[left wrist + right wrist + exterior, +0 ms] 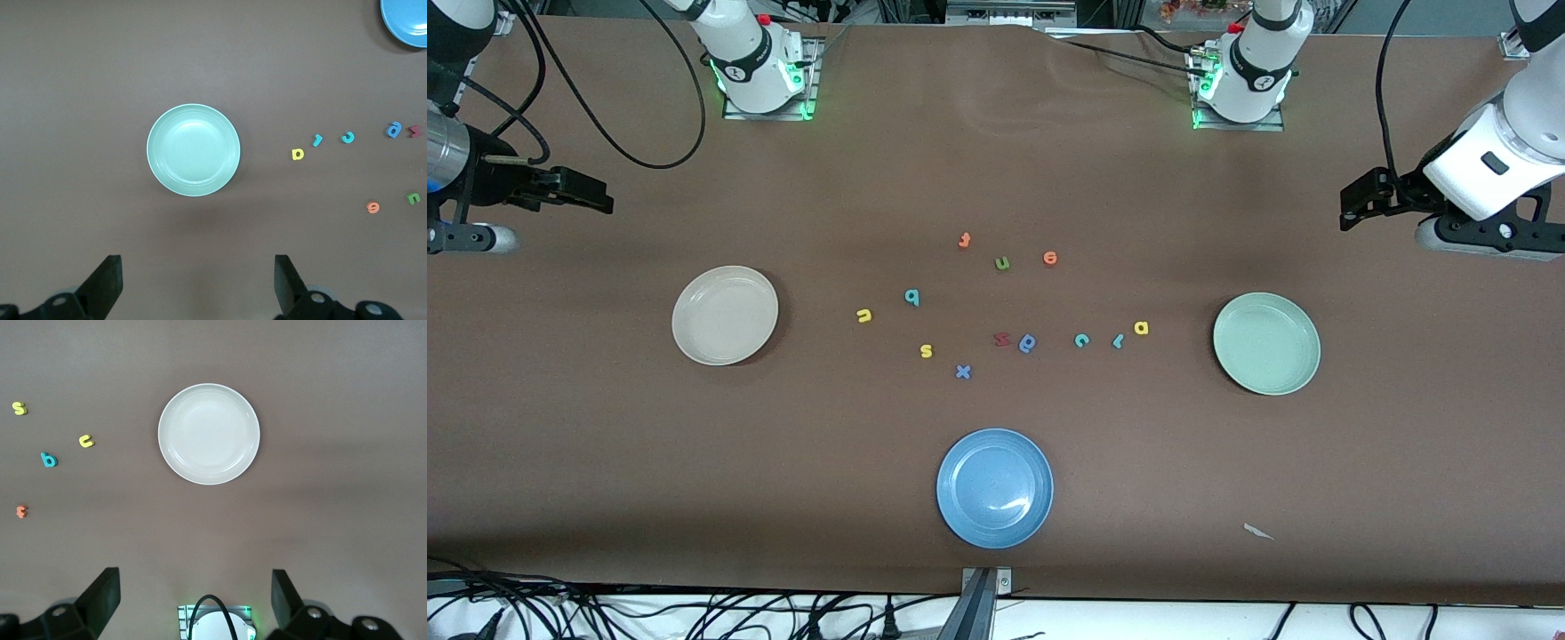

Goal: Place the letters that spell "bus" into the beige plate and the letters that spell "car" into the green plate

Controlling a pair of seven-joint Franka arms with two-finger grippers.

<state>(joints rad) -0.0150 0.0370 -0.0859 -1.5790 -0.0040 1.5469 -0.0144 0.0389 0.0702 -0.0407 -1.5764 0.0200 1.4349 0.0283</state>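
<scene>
Nothing sorted yet: our left tool [193, 283] and right tool [193, 603] hang apart, empty; next, the teal b [911, 297], at three o'clock from the beige plate [694, 342].

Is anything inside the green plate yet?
No. The green plate is bare, its whole bowl visible with nothing covering it. The c, r and a lie on the table beside it.

Letters lie spaced apart mid-table; red letter [1001, 339] lies near blue letter [1028, 343]. Bare table [996, 178] surrounds all three plates.
</scene>
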